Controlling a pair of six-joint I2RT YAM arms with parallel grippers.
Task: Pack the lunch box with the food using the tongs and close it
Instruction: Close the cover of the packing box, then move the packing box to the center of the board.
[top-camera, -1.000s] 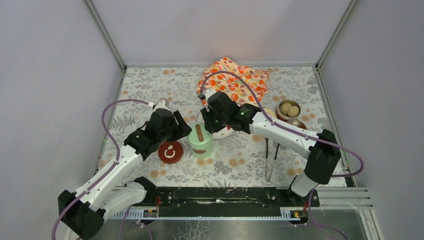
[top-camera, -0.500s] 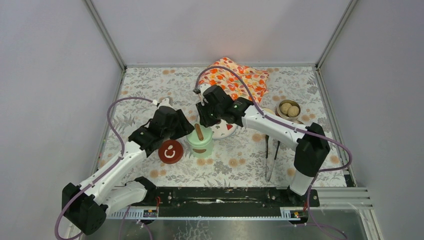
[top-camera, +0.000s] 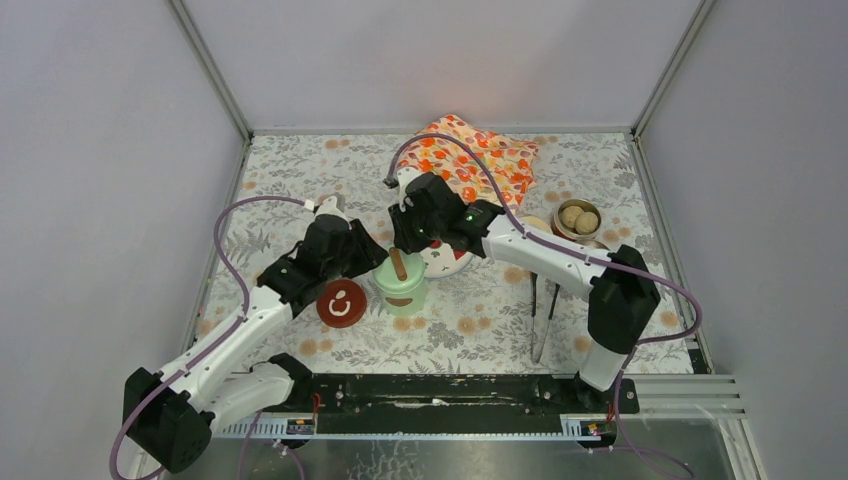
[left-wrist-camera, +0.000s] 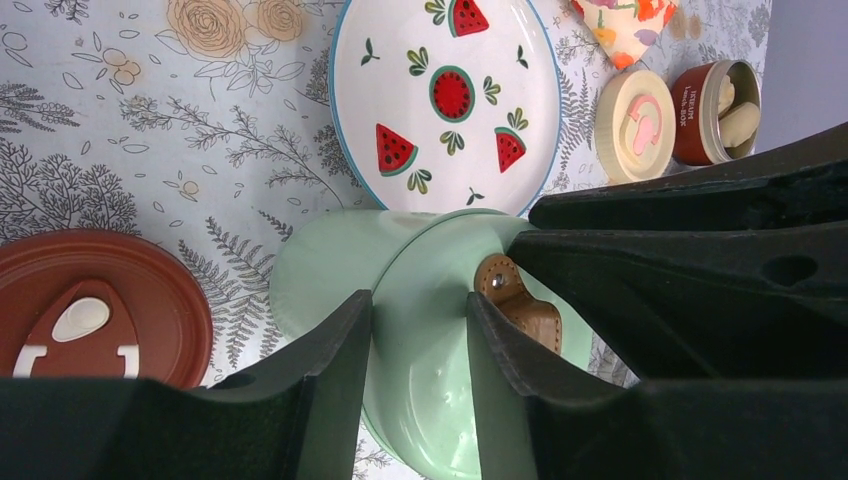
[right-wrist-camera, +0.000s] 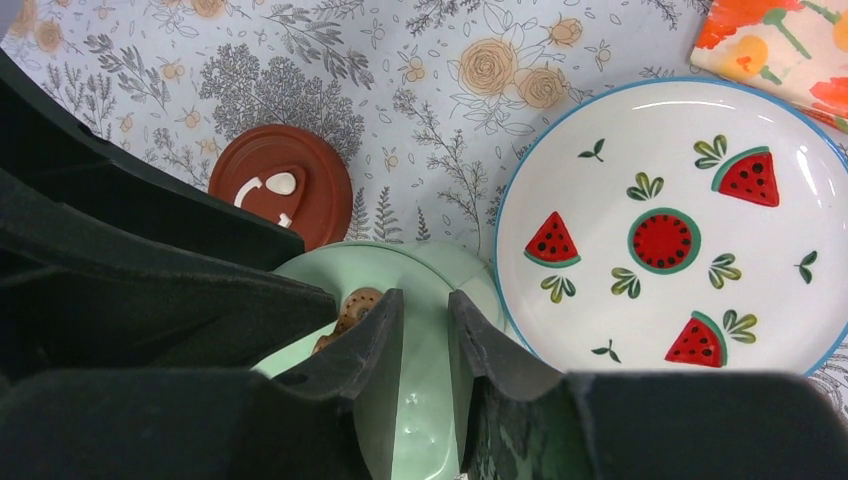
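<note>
The lunch box's tall mint-green pot (top-camera: 400, 287) stands mid-table with its green lid (left-wrist-camera: 440, 290) on, a brown strap handle (left-wrist-camera: 515, 305) across the top. My left gripper (left-wrist-camera: 418, 300) (top-camera: 378, 262) hovers over the lid, left of the strap, jaws apart with only lid surface between them. My right gripper (right-wrist-camera: 424, 297) (top-camera: 405, 250) is over the same lid from the far side, jaws a narrow gap apart, holding nothing. A dark red lid (top-camera: 341, 303) lies left of the pot. Pale ball food (top-camera: 578, 217) sits in a steel bowl (top-camera: 592, 206). The tongs (top-camera: 545, 310) lie untouched at right.
A white watermelon plate (right-wrist-camera: 680, 230) lies just behind the pot, under the right arm. An orange flower cloth (top-camera: 470, 155) is bunched at the back. A cream lid (left-wrist-camera: 640, 125) and a second low bowl (top-camera: 595, 247) sit near the ball bowl.
The right gripper has moved left and now sits over the green lid. The left jaws have narrowed while staying over the lid.
</note>
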